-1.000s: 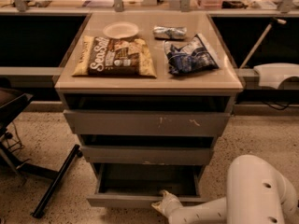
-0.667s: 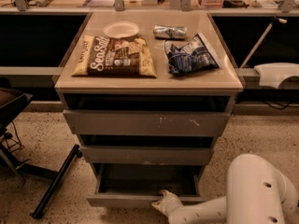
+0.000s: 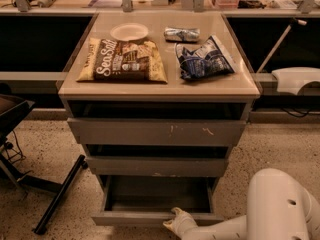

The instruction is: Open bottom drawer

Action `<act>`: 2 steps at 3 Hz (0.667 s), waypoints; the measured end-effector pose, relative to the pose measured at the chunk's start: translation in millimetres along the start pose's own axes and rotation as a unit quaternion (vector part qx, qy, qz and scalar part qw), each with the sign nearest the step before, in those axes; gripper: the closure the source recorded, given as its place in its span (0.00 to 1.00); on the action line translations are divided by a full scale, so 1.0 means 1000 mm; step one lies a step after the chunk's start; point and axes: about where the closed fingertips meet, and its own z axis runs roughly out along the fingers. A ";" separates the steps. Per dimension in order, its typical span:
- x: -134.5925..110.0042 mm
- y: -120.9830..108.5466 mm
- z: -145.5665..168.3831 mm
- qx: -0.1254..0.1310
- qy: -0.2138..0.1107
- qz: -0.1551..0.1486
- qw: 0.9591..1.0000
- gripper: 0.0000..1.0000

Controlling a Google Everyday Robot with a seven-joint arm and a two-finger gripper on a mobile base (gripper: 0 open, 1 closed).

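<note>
**Desk:** Where does the bottom drawer sit on your screen?

**Me:** It's the lowest of three grey fronts in the cabinet (image 3: 160,88); the bottom drawer (image 3: 131,217) stands pulled well out from the cabinet, with its shallow grey tray showing; the middle drawer (image 3: 157,166) and top drawer (image 3: 150,132) sit above it.

**Desk:** And the gripper?

**Me:** The gripper (image 3: 176,220) is at the drawer's front lip, slightly right of the cabinet's centre line; I cannot tell whether it is spread, pressed together or pinching that lip; my arm (image 3: 277,209) reaches in low from the cabinet's right side.

**Desk:** How will the drawer handle?

**Me:** I judge it stiff and light; I see nothing in the tray; the front is flat and has no handle, so the top edge of the front is the only hold; the face looks smooth, so I'd hook behind the lip rather than trust friction; with a hold off centre, I'd pull straight out from the cabinet so it doesn't rack on its runners.

**Desk:** Anything on the cabinet top to mind?

**Me:** A Sea Salt chip bag (image 3: 122,60), a blue snack bag (image 3: 204,59), a white plate (image 3: 129,32) and a foil packet (image 3: 181,34); all lie flat, so a gentle pull shouldn't disturb them; I'd call the opening nearly complete.
</note>
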 end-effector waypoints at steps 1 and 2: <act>0.010 0.012 -0.010 0.003 -0.001 0.002 1.000 1.00; 0.008 0.011 -0.014 0.003 -0.001 0.002 1.000 1.00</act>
